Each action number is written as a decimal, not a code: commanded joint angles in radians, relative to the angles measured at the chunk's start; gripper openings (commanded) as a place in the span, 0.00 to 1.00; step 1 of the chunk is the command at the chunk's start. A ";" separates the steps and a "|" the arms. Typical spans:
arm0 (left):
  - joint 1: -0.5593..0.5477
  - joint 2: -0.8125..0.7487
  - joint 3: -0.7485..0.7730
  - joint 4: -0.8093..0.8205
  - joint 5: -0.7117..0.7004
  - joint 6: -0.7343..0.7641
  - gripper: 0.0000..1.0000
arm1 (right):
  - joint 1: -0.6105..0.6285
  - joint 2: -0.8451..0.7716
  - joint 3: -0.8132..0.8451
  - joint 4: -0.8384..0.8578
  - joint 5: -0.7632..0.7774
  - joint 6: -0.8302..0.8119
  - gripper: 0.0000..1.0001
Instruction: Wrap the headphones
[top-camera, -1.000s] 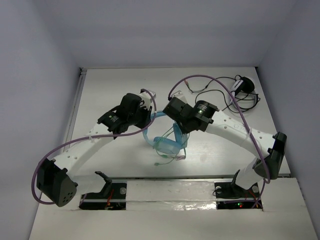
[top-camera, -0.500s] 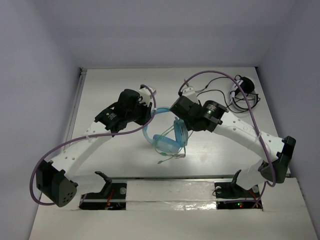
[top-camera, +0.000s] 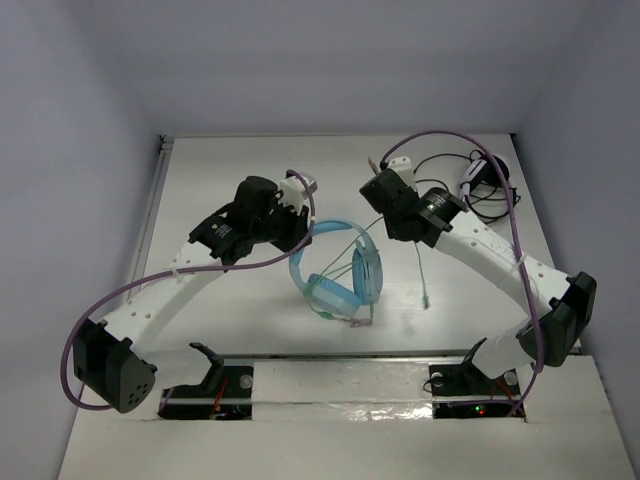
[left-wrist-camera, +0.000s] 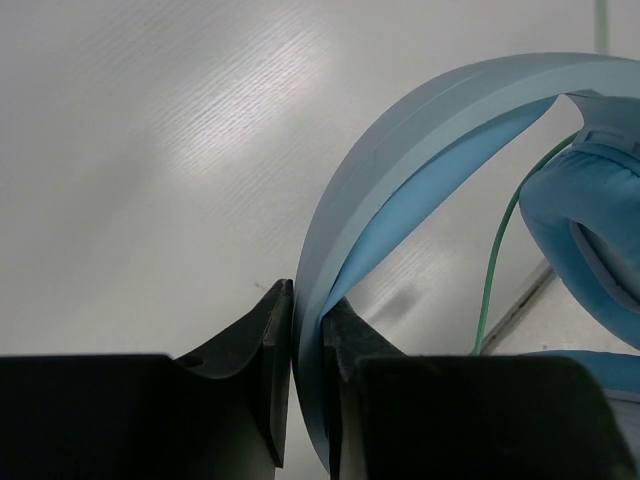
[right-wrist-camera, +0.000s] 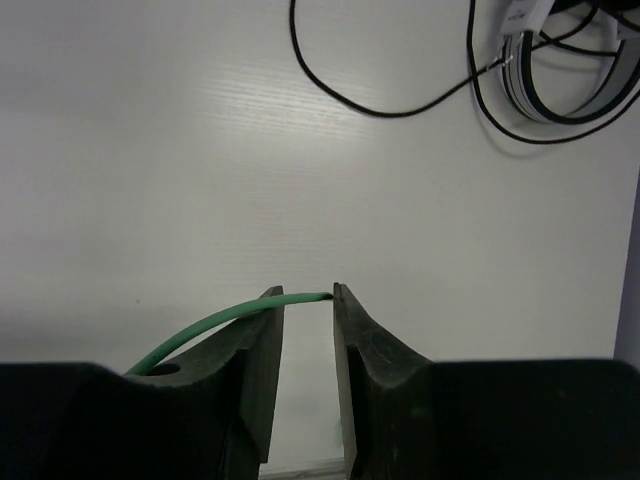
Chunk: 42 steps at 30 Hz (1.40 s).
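The light blue headphones (top-camera: 340, 290) are held above the table in the middle, ear cups toward the front. My left gripper (top-camera: 303, 222) is shut on their padded band (left-wrist-camera: 420, 130), which is pinched between its tips (left-wrist-camera: 308, 295). My right gripper (top-camera: 380, 200) is behind and to the right of the headphones. Its jaws stand a narrow gap apart. The thin green cable (right-wrist-camera: 200, 335) lies across its fingertips (right-wrist-camera: 308, 292), not pinched. From there the cable hangs to the table (top-camera: 424, 270), and its free end lies right of the ear cups.
A black-and-white headset (top-camera: 485, 185) with a loose black cable lies at the back right and also shows in the right wrist view (right-wrist-camera: 560, 70). The table's raised left rail (top-camera: 150, 220) and its front edge bound the workspace.
My right gripper has moved up and to the right, away from the ear cups, drawing the green cable out. The cable's free end swung from in front of the headphones to their right. The left gripper kept its hold.
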<state>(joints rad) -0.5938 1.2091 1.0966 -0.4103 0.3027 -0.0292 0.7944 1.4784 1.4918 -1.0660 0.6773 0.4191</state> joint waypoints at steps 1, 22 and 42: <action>0.000 -0.011 0.029 0.082 0.188 -0.024 0.00 | -0.007 -0.010 0.079 0.121 -0.008 -0.054 0.32; 0.019 0.023 0.246 -0.133 0.004 -0.046 0.00 | -0.171 -0.271 -0.476 0.972 -0.519 -0.028 0.06; -0.054 0.073 0.513 -0.348 0.269 -0.078 0.00 | -0.379 0.175 -0.312 1.344 -1.713 -0.226 0.59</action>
<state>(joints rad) -0.6422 1.2854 1.5608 -0.7609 0.4904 -0.0620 0.4129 1.6688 1.1381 0.2840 -0.8471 0.2707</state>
